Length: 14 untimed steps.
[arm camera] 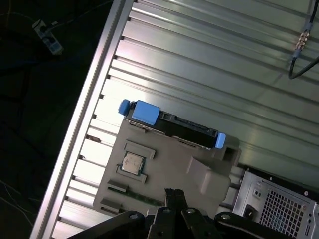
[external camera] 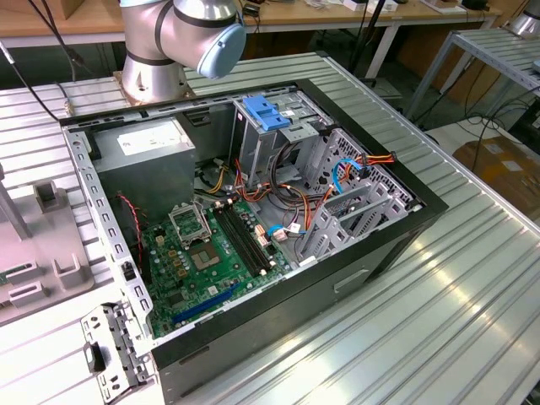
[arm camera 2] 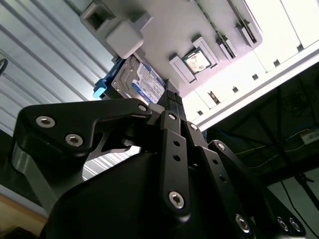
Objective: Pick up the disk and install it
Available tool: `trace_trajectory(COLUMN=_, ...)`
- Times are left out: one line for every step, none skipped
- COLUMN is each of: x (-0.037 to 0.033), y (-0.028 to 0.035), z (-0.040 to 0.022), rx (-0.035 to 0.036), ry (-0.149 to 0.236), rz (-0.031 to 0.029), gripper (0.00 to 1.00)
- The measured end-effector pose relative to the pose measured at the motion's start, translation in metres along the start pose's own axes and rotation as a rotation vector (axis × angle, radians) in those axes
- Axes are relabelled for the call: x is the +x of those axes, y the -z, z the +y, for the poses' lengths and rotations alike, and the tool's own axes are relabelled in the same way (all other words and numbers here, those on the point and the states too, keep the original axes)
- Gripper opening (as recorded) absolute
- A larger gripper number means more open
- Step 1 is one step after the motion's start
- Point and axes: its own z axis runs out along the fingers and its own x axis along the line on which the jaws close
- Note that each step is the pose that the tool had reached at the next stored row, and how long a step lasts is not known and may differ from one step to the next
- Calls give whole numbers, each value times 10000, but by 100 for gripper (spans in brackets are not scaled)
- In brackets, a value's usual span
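Note:
The disk (arm camera: 185, 130) stands on its edge in a slot of a grey fixture plate (arm camera: 164, 172), with blue rails at both ends. In the second wrist view its white-and-blue label (arm camera 2: 144, 82) faces the camera beside a blue rail (arm camera 2: 99, 90). My gripper (arm camera: 173, 195) hovers over the fixture plate, a short way from the disk and not touching it. Its black fingers (arm camera 2: 172, 102) are shut together with nothing between them. In the exterior view the open computer case (external camera: 253, 211) lies on the table, with a drive cage and its blue latch (external camera: 266, 114) at the back.
A processor chip (arm camera: 132, 163) sits in a pocket of the fixture plate. The ribbed aluminium table (arm camera: 209, 64) ends at an edge with dark floor beyond. A corner of the case (arm camera: 279, 204) lies close to the fixture. Cables (external camera: 295, 169) and a motherboard (external camera: 202, 253) lie inside the case.

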Motion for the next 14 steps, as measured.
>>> trace_trajectory(x=0, y=0, z=0, rx=-1, ry=56, rz=2, gripper=11)
trace_trajectory(x=0, y=0, z=0, rx=-2, ry=96, rz=4, gripper=11)
trace_trajectory(x=0, y=0, z=0, rx=-3, ry=139, rz=6, gripper=11)
trace_trajectory(x=0, y=0, z=0, rx=-4, ry=179, rz=7, gripper=11)
trace_trajectory(x=0, y=0, z=0, rx=-5, ry=223, rz=9, gripper=11)
trace_trajectory(x=0, y=0, z=0, rx=-6, ry=263, rz=12, gripper=11)
trace_trajectory(x=0, y=0, z=0, rx=-7, ry=303, rz=13, gripper=11)
trace_trajectory(x=0, y=0, z=0, rx=-8, ry=341, rz=15, gripper=11)
trace_trajectory(x=0, y=0, z=0, rx=-10, ry=398, rz=17, gripper=11)
trace_trajectory(x=0, y=0, z=0, rx=-11, ry=440, rz=19, gripper=11)
trace_trajectory(x=0, y=0, z=0, rx=-11, ry=479, rz=21, gripper=11)
trace_trajectory(x=0, y=0, z=0, rx=-13, ry=520, rz=23, gripper=11)
trace_trajectory(x=0, y=0, z=0, rx=-14, ry=594, rz=26, gripper=11)
trace_trajectory(x=0, y=0, z=0, rx=-15, ry=634, rz=28, gripper=11)
